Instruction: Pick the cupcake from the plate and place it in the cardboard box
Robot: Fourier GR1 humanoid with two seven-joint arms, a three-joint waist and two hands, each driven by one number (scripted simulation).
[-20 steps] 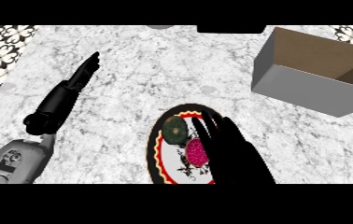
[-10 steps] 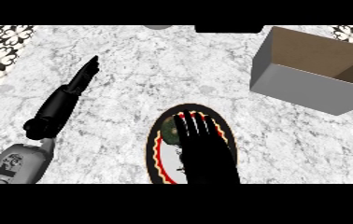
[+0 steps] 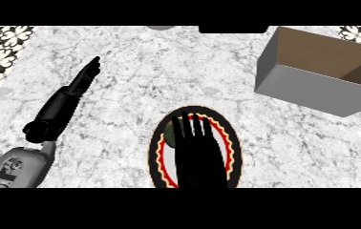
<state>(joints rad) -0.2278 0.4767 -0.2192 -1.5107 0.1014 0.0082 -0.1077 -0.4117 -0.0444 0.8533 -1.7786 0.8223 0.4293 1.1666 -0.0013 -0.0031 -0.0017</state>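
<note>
A round plate [image 3: 156,152] with a red and black rim lies on the marble counter near the lower edge of the head view. My right hand [image 3: 195,151] lies flat over it, open, with its straight fingers pointing away from me. It hides nearly all of the cupcake [image 3: 169,136]; only a dark greenish sliver shows at the hand's left side. The open cardboard box [image 3: 304,85] stands at the upper right, apart from the plate. My left hand [image 3: 70,93] rests open at the left with straight fingers, far from the plate.
A dark object [image 3: 233,28] and a grey round thing [image 3: 161,27] sit at the counter's far edge. Patterned tiles [image 3: 13,44] border the counter at the left. Bare marble lies between the plate and the box.
My right hand has shifted left across the plate and now covers the cupcake and the plate's middle. The left hand has barely moved.
</note>
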